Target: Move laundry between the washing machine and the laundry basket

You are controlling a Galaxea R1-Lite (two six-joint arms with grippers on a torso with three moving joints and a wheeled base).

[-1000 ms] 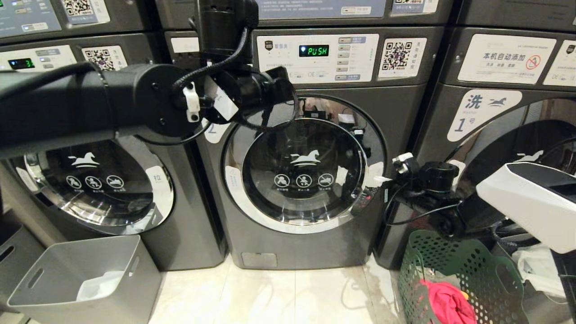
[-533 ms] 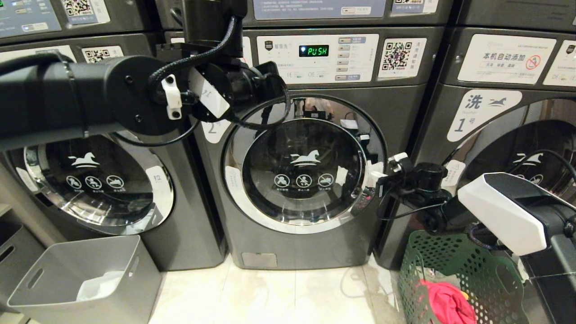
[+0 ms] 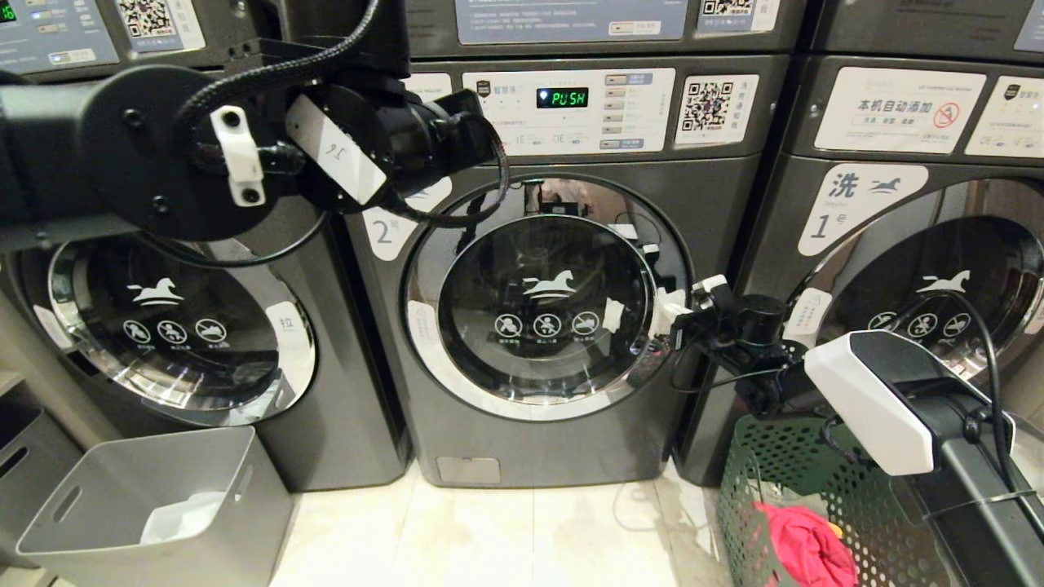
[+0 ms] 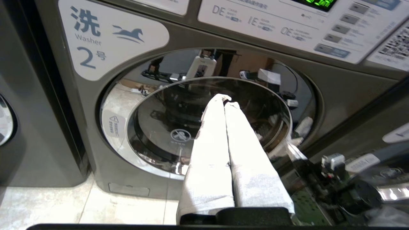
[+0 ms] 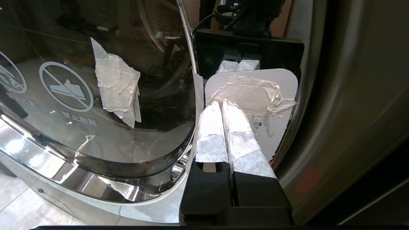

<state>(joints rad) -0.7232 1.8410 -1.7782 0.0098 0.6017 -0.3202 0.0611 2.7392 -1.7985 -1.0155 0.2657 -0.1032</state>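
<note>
The middle washing machine, marked 2, has its round glass door closed. My right gripper is at the door's right rim. In the right wrist view this gripper is shut, with nothing between its taped fingers, and its tips lie against a white taped plate beside the glass. My left gripper is shut and empty, held high in front of the door's upper left. The green laundry basket stands on the floor at the right, under my right arm, with red laundry in it.
A grey plastic bin with something white inside stands at the lower left. More washers flank the middle one: one on the left and number 1 on the right. The control panel reads PUSH.
My right arm has reached a little further left, its gripper still at the door's right rim. My left arm has lifted and drawn up and to the left.
</note>
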